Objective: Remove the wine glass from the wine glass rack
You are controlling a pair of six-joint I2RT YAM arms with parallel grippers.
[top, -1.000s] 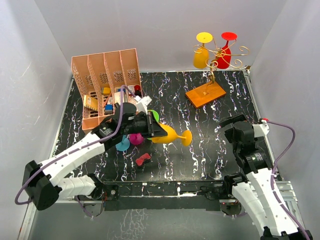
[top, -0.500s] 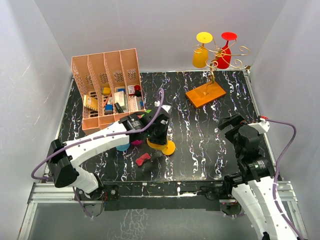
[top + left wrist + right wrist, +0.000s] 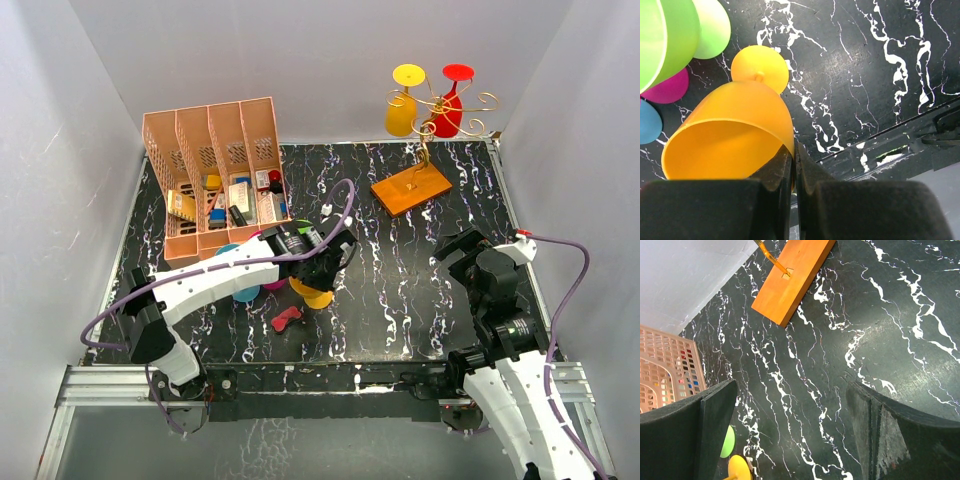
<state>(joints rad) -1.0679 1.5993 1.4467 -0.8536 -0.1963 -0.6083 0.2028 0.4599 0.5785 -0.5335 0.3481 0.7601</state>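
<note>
The wine glass rack [image 3: 432, 112] is a gold wire stand on an orange wooden base [image 3: 410, 187] at the back right. A yellow glass [image 3: 402, 110] and a red glass [image 3: 447, 112] hang upside down from it. My left gripper [image 3: 322, 268] is mid-table, shut on the rim of an orange wine glass [image 3: 312, 292]. In the left wrist view the left gripper [image 3: 794, 150] pinches the wall of the orange wine glass [image 3: 735, 135], whose foot [image 3: 760, 67] points down at the table. My right gripper [image 3: 462, 245] is open and holds nothing; in its wrist view the right gripper [image 3: 792, 390] hangs over bare tabletop near the wooden base [image 3: 792, 275].
A pink file organiser [image 3: 215, 175] with small items stands back left. Blue [image 3: 240, 288], magenta [image 3: 270, 280] and green [image 3: 670, 40] glasses stand just left of and behind the held glass. A small red object [image 3: 286, 318] lies near the front edge.
The left arm has turned the orange glass from lying sideways to foot-down and lowered it towards the table. The right arm has hardly moved.
</note>
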